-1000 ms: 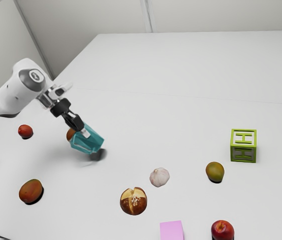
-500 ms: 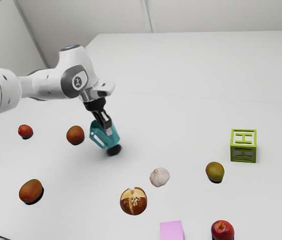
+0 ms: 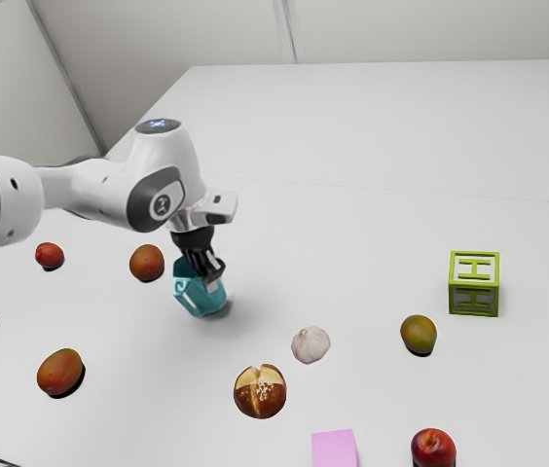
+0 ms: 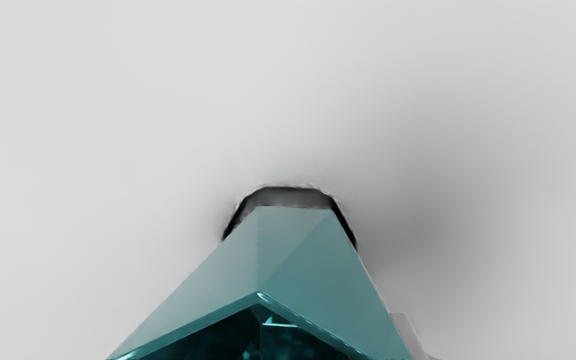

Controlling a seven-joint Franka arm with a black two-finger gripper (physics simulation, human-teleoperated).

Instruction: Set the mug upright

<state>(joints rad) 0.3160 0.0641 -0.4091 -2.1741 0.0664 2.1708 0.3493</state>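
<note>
So the mug (image 3: 200, 295) is left of center in the exterior view, base end down, with its mouth leaning a bit toward the upper left of the frame. The pincer (image 3: 213, 276) has it up near the mouth, and my guess is that's on purpose: hold the top end and the base can swing underneath, right where you want it for standing the thing up. The base looks to be at or barely above the tabletop (image 3: 382, 243), can't swear to actual contact.

It's also got decent elbow room. The nearest fruit (image 3: 147, 263) sits apart at the upper left of the mug, and the garlic (image 3: 311, 344) and bun (image 3: 260, 391) are off to the lower right, so I'd say a small tilt shouldn't bump anything.

As for the pincer, it looks pinched on the mug's side, opened only as far as whatever it's gripping. In the wrist view one pale fingertip (image 4: 407, 335) peeks out beside the outer wall; the mug blocks the rest, so the exact gap is anyone's guess. Main risk imo: letting go while it's leaning, so it rocks or tips.
</note>
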